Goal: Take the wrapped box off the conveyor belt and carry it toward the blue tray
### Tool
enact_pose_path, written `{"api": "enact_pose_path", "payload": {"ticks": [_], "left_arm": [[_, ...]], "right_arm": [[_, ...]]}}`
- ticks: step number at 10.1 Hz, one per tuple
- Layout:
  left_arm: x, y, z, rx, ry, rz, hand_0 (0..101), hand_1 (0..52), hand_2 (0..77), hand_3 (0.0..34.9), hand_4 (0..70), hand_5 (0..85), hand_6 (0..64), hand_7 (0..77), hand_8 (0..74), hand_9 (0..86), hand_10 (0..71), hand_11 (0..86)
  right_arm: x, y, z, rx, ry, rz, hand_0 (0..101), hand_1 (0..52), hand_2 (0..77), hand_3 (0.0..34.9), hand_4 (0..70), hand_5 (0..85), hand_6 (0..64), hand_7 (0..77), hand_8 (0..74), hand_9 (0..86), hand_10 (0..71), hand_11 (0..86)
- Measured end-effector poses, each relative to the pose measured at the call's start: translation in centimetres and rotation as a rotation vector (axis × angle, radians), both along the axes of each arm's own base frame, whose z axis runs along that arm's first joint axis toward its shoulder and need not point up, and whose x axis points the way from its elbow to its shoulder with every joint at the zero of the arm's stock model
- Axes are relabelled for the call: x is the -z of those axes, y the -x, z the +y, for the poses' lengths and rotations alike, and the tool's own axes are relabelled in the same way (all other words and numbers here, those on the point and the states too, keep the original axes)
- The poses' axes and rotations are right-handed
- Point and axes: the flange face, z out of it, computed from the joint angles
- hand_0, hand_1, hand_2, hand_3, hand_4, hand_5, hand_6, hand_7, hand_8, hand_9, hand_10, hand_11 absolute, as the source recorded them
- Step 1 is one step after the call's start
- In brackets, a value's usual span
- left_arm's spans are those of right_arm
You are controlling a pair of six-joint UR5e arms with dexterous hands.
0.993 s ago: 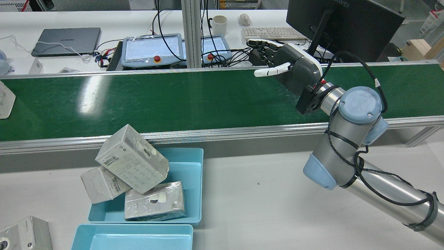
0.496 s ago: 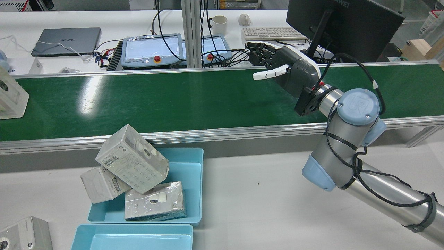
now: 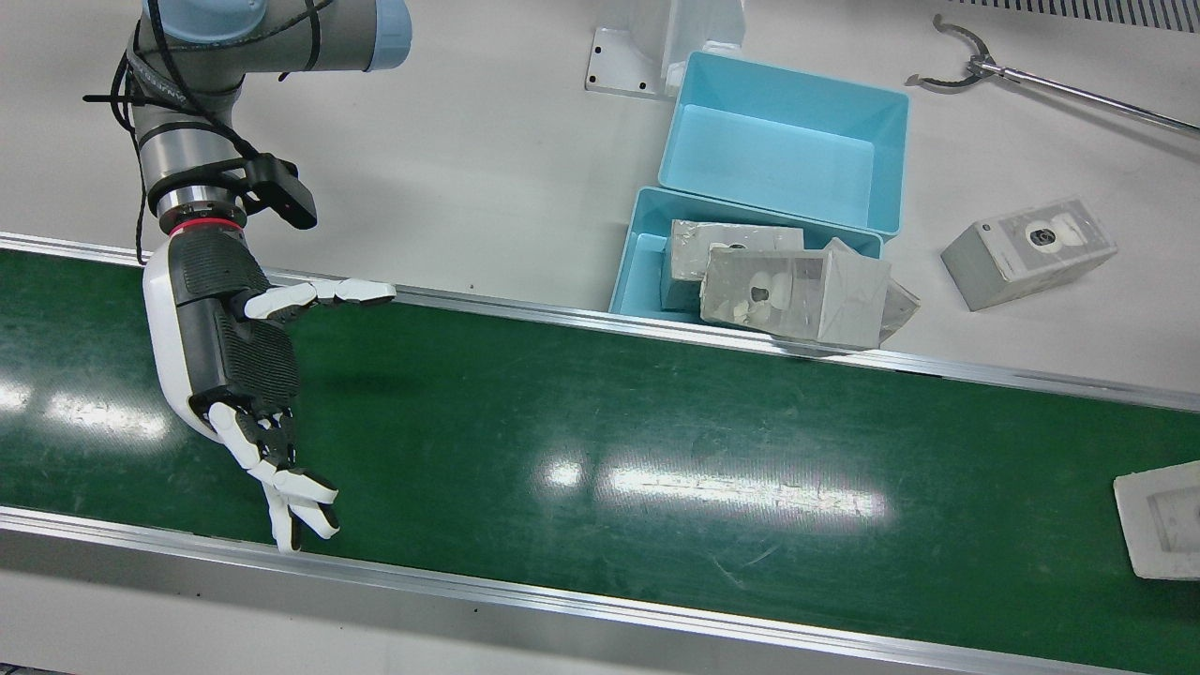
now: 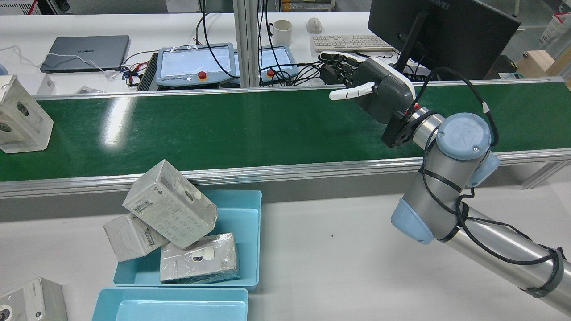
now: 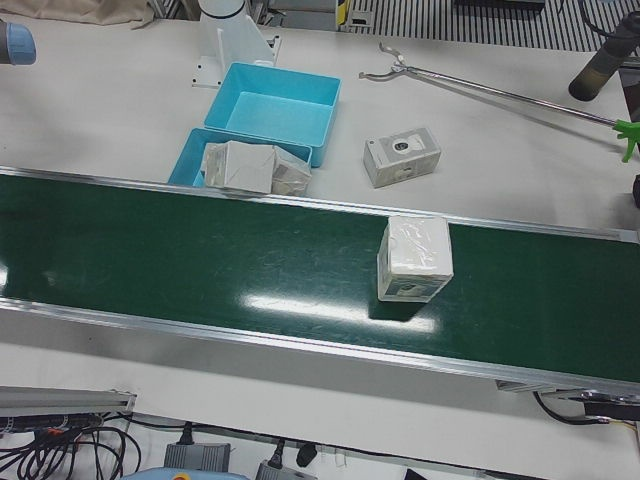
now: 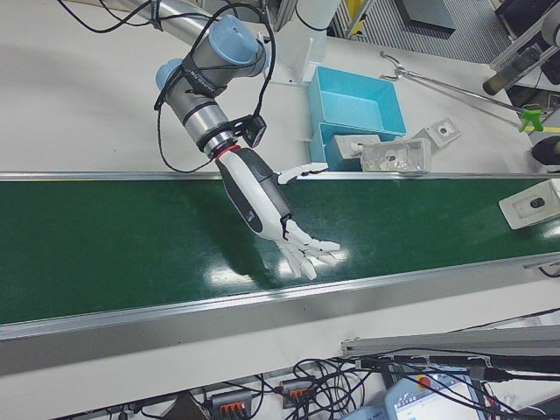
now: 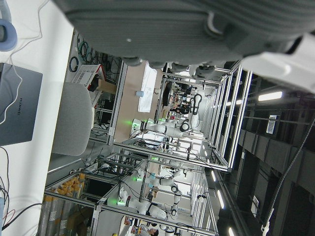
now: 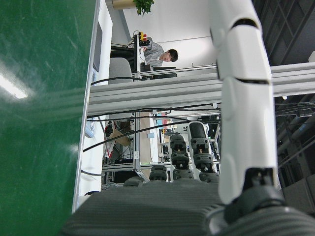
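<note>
At the conveyor belt's (image 4: 223,129) left end, the wrapped box (image 4: 20,116) is now carried fully into sight; the right hand (image 4: 374,91) is held waiting, fingers (image 3: 281,487) spread, empty, well apart

Robotics laboratory: green conveyor belt (image 4: 250,125), teach pendants (image 4: 196,64), monitor (image 4: 439,33), laptop (image 4: 87,52) and aluminium framing (image 4: 243,42) on white desk (image 4: 147,24).

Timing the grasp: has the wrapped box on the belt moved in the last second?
Yes. In the rear view the wrapped box has travelled rightward along the conveyor belt, from barely showing at the picture's left edge to almost fully in view, toward the waiting right hand.
</note>
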Motion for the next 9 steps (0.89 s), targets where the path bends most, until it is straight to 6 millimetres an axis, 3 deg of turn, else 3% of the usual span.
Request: {"api": "enact_pose_path", "payload": {"ticks": [9], "left_arm": [[0.0, 0.0, 0.0, 0.0, 0.0, 0.0, 0, 0.0, 1.1, 0.0, 0.0, 1.1, 0.5, 0.5, 0.5, 0.5, 0.5, 0.5]], "right_arm": [[-0.87, 0.75, -0.33, 0.001, 0.018, 0.012, 50, 17.5, 13.1, 0.0, 14.7, 20.7, 6.5, 7.1, 2.2, 5.4, 0.0, 1.1]]}}
